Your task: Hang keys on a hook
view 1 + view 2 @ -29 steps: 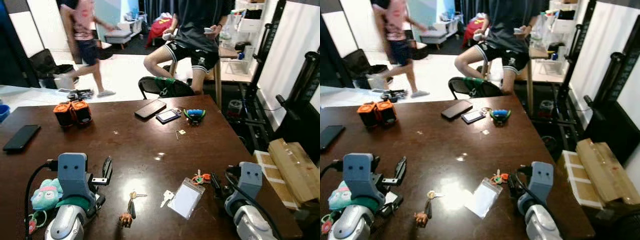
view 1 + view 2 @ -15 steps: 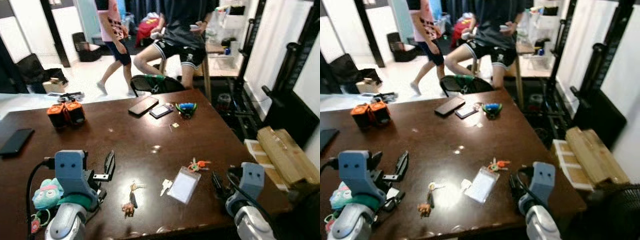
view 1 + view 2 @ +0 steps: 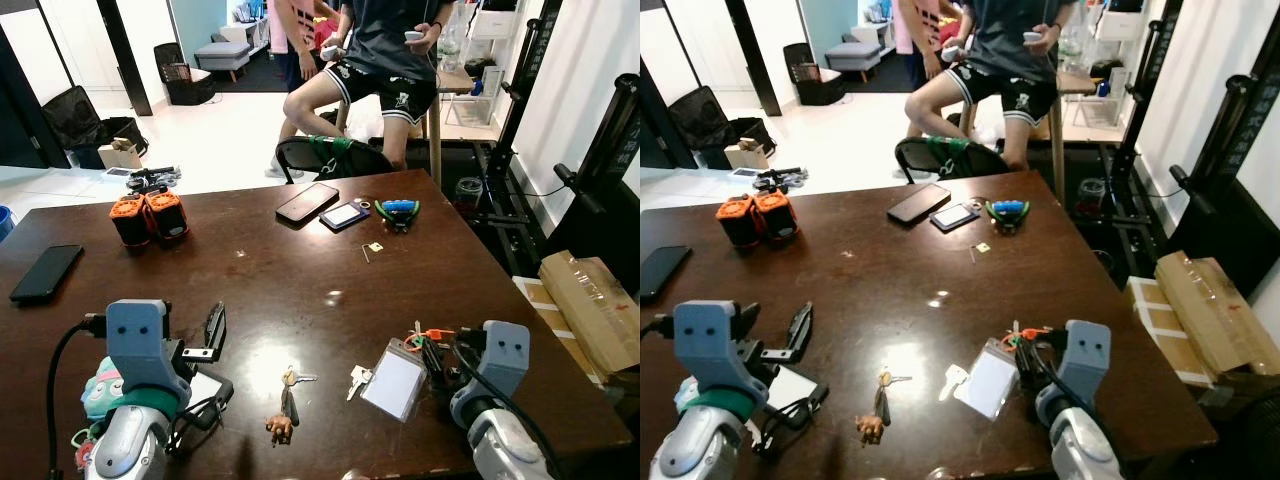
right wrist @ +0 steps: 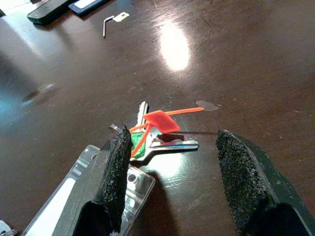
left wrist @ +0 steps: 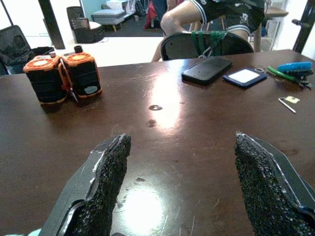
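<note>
Lower right of the frame, the right pincer (image 4: 170, 162) hangs spread over the keys (image 4: 156, 132) on the worktop (image 3: 300, 290), lined up to grab; left pincer (image 5: 182, 182) spread, idle.

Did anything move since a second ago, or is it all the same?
Mostly the robot's head camera shifted, so the whole picture slid. The walking person in the pink top went from the left of the room to beside the seated person. The right gripper stays open near the keys with red tag; the left gripper stays open too. Nothing was grabbed.
</note>
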### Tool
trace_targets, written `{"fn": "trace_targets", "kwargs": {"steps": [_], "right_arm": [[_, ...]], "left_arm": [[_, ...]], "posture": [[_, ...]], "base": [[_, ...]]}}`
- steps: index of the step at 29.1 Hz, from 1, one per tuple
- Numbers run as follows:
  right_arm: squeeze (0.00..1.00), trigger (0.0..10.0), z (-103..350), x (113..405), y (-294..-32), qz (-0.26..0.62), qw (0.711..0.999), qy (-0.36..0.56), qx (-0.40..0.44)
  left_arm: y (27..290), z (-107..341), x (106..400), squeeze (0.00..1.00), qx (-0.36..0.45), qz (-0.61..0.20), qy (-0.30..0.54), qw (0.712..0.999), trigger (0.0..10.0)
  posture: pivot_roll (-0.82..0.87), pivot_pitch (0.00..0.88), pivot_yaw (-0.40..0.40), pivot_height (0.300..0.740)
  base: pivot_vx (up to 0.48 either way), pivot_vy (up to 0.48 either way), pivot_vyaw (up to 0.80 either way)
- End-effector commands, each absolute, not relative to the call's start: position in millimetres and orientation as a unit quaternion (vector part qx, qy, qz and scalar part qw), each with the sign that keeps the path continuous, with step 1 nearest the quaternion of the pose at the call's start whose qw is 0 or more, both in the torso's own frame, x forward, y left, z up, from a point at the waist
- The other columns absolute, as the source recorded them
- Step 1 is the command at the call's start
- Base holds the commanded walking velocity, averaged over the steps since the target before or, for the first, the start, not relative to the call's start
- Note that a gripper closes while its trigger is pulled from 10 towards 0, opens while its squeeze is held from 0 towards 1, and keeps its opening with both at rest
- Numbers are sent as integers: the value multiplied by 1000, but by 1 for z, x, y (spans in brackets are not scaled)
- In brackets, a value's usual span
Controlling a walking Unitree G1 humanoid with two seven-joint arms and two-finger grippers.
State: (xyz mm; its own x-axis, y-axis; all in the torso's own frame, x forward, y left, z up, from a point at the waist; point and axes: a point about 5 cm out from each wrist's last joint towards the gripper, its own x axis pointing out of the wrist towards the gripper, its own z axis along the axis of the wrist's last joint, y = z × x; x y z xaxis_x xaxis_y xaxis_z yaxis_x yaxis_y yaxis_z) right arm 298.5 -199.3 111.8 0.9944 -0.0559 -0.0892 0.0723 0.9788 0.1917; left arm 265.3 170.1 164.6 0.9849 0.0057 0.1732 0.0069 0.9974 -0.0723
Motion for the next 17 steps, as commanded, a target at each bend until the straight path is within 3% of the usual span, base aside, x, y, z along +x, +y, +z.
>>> {"fn": "trace_targets", "kwargs": {"steps": [1,17], "right_arm": [[0,10000,94,292,-197,-36,990,83,111],[0,10000,92,290,-194,-31,989,88,111]], "left_arm": [[173,162,263,0,-23,3,-77,997,10000],[172,162,262,0,-29,1,-75,997,10000]], "posture": [[-165,34,165,740],[-159,36,162,740]], "base": [[0,0,0],[0,-474,0]]}}
